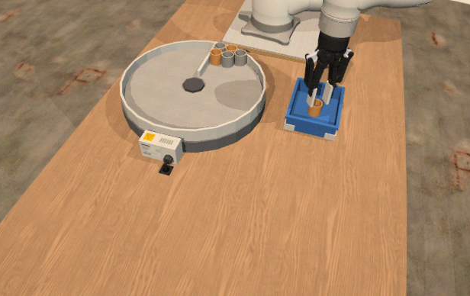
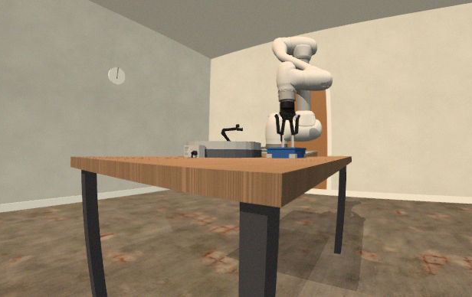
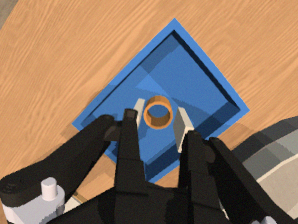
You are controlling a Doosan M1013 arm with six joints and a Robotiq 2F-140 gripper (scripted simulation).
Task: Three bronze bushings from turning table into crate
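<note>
A bronze bushing (image 1: 315, 107) stands upright on the floor of the blue crate (image 1: 314, 117), also seen in the wrist view (image 3: 158, 113). My gripper (image 1: 319, 97) reaches down into the crate with one finger on each side of this bushing. In the wrist view the gripper (image 3: 160, 115) has its pads a little apart from the bushing's wall, so it is slightly open. On the turning table (image 1: 192, 89), at the far rim beside a divider, stand two bronze bushings (image 1: 215, 56) (image 1: 231, 48) and three grey bushings (image 1: 227, 59).
A white control box (image 1: 160, 146) sits at the turning table's front edge. The arm's base plate (image 1: 274, 32) lies behind the crate. In the side view the crate (image 2: 286, 152) stands at the far end of the wooden table.
</note>
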